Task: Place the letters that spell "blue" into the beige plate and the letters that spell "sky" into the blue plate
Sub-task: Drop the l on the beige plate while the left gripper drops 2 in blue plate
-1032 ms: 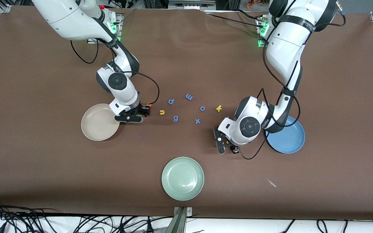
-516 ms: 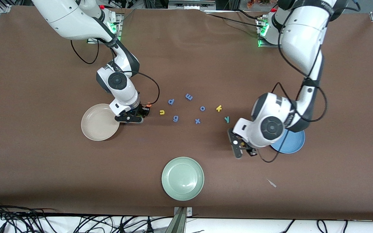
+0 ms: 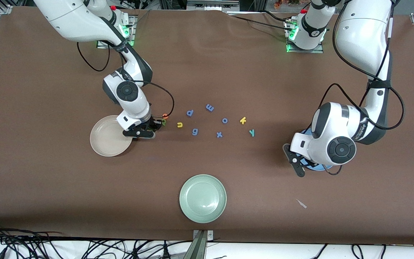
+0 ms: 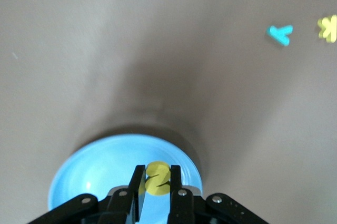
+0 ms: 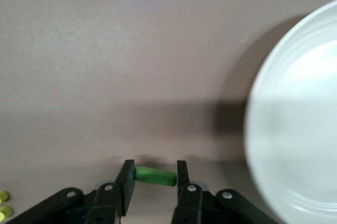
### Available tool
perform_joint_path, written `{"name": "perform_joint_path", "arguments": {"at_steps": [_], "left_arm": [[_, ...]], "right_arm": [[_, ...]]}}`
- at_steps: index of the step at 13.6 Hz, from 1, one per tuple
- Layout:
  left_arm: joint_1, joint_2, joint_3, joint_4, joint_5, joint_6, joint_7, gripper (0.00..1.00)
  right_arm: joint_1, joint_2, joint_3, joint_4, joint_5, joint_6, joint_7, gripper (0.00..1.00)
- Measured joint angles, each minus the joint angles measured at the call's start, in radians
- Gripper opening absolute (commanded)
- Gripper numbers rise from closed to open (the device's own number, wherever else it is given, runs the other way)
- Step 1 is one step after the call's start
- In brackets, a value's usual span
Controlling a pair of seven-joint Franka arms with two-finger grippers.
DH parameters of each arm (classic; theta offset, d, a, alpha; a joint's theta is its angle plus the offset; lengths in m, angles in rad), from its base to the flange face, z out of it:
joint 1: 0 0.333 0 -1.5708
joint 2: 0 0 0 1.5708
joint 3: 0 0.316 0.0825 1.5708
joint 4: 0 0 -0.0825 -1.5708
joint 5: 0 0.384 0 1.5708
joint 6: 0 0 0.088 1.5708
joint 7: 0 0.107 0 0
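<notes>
My left gripper is shut on the yellow s and hangs over the blue plate. In the front view that gripper and its arm cover most of the blue plate. My right gripper is shut on a green letter, seen edge-on as a short bar, just above the table beside the beige plate. In the front view the right gripper is next to the beige plate. On the table lie the orange e, yellow u, yellow k and teal y.
Periwinkle letters p, m, o, g and x lie between the two grippers. A pale green plate sits nearer the front camera. A small pale scrap lies near it.
The left arm carried the yellow s from beside the teal y to over the blue plate. The right gripper closed on the green letter and shifted slightly toward the beige plate.
</notes>
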Motion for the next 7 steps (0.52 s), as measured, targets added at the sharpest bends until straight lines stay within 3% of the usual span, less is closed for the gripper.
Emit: {"name": "perform_joint_path", "arguments": {"at_steps": [3, 5, 7], "left_arm": [[0.010, -0.031, 0.011, -0.077, 0.049, 0.008, -0.016, 0.00], [0.025, -0.046, 0.012, -0.122, 0.052, 0.040, -0.016, 0.00], [0.038, -0.055, 0.014, -0.186, 0.053, 0.118, -0.017, 0.00]], "right_arm": [[-0.023, -0.052, -0.012, 0.018, 0.003, -0.084, -0.157, 0.33], [-0.033, -0.068, -0.071, 0.020, 0.004, -0.093, -0.338, 0.35], [-0.048, -0.067, -0.114, 0.020, 0.010, -0.093, -0.452, 0.61]]}}
